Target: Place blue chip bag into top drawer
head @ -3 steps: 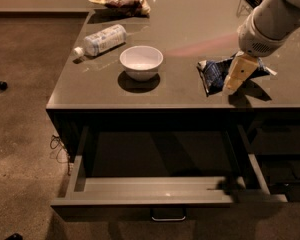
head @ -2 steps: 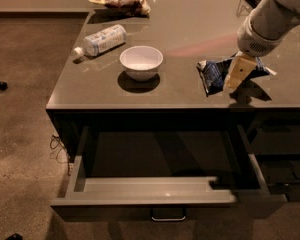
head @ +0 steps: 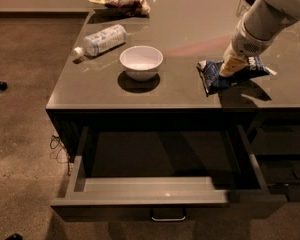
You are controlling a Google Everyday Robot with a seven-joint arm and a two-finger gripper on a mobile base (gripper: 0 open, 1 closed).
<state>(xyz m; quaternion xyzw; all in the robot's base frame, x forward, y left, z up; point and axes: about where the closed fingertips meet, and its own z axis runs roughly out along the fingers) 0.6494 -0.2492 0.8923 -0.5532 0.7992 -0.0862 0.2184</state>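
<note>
The blue chip bag (head: pixel 212 78) lies crumpled on the desk top, right of centre near the front edge. My gripper (head: pixel 228 67) comes down from the upper right on its white arm and sits on the middle of the bag, covering part of it. The bag still rests on the desk. The top drawer (head: pixel 140 204) is pulled out wide below the desk's front edge, with a small silver handle (head: pixel 168 217) at front centre. Nothing shows inside it.
A white bowl (head: pixel 141 62) stands left of the bag. A plastic bottle (head: pixel 101 40) lies on its side at the desk's left. A brown-red snack bag (head: pixel 121 0) lies at the back. Dark narrower drawer fronts (head: pixel 280 144) are at the right. Bare brown floor surrounds the desk.
My gripper has shifted slightly left and back over the blue chip bag. The bag, bowl and drawer have not moved.
</note>
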